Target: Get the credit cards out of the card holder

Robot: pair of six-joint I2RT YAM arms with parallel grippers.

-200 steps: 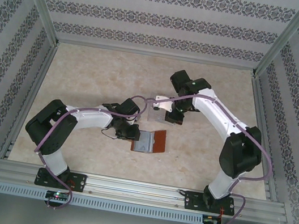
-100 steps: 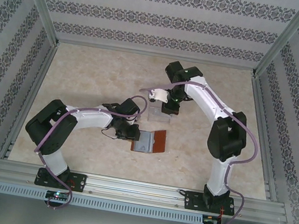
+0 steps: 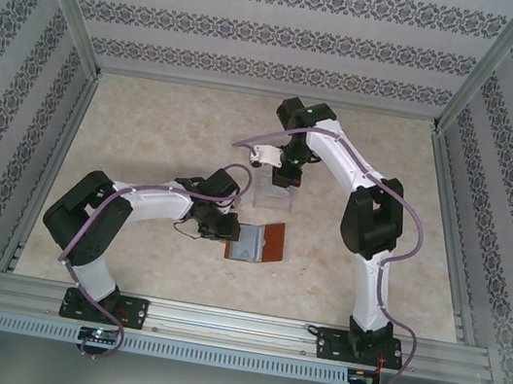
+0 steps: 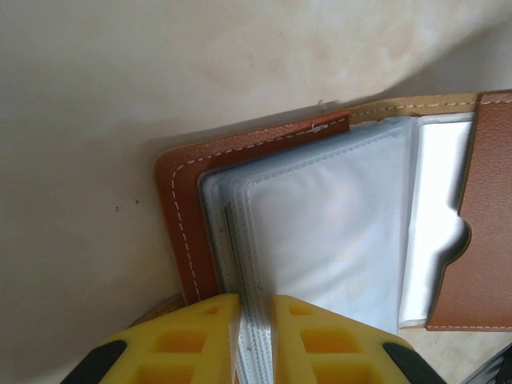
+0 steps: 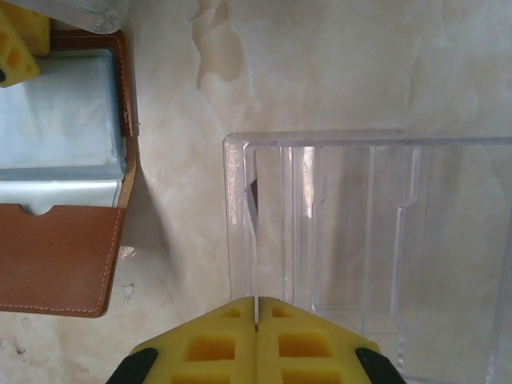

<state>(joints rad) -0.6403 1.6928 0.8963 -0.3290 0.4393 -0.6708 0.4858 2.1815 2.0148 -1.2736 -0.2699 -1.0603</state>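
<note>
Two jobs run side by side. On the left, the left gripper (image 4: 254, 314) is nearly closed, its yellow fingers (image 4: 192, 340) pinching the bundle of clear sleeves (image 4: 328, 224) at the 9 o'clock edge of the card holder (image 4: 182, 216). The holder lies open and flat near the middle of the table (image 3: 149, 125). That pinch should hold firm and low so the holder cannot slide or fold shut.

At about 12 o'clock from the holder is a clear stand (image 5: 360, 232). Over it the right gripper (image 5: 256, 308) is clamped tight on a card (image 5: 252, 196), seen edge-on as a thin line running toward 9 o'clock into the stand's slot nearest the holder.

The step in hand looks like seating that card. To do it well, keep the card parallel to the slot walls, lower it straight, and release only once its bottom edge rests inside. A tilt would likely jam it against the acrylic. I cannot tell whether more cards sit in the sleeves.
</note>
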